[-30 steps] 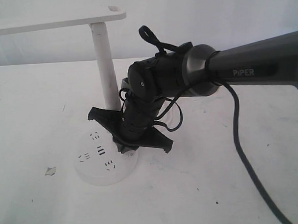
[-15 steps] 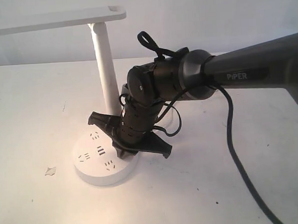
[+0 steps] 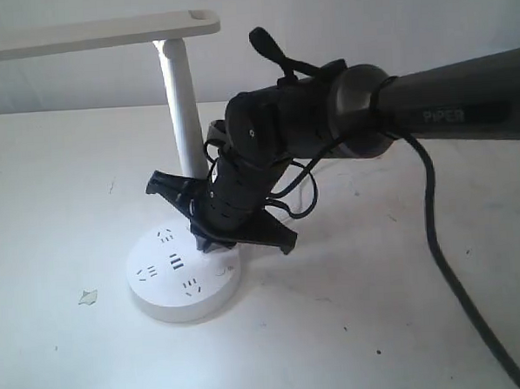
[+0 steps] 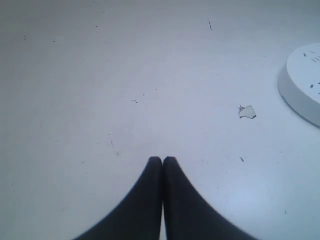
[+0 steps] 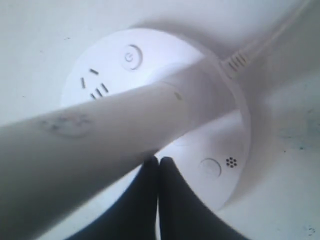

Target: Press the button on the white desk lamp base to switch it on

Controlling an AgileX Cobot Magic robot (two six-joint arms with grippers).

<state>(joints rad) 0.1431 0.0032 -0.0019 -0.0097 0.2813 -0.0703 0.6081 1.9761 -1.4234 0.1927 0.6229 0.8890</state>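
Note:
The white desk lamp base (image 3: pixel 161 297) is a round disc with dark socket slots and a slim column (image 3: pixel 182 111). Its edge also shows in the left wrist view (image 4: pixel 300 92). The button (image 5: pixel 210 167) is a faint circle beside a cluster of tiny holes, also visible from outside (image 3: pixel 220 271). My right gripper (image 5: pixel 159 160) is shut and empty, with its tips just above the base (image 5: pixel 150 45), a short way from the button and in front of the column (image 5: pixel 100 130). My left gripper (image 4: pixel 162 159) is shut over bare table.
A second round button with a power mark (image 5: pixel 131 56) sits across the base, near the socket slots (image 5: pixel 95 85). The lamp head (image 3: pixel 94 33) overhangs at the left. A white cable (image 5: pixel 240 60) leaves the base's back. A small scrap (image 3: pixel 88 297) lies left of the base.
My right gripper has risen off the base's top near the button and its wrist has lifted. The base, washed out and bright a second ago, now looks dimmer with shading.

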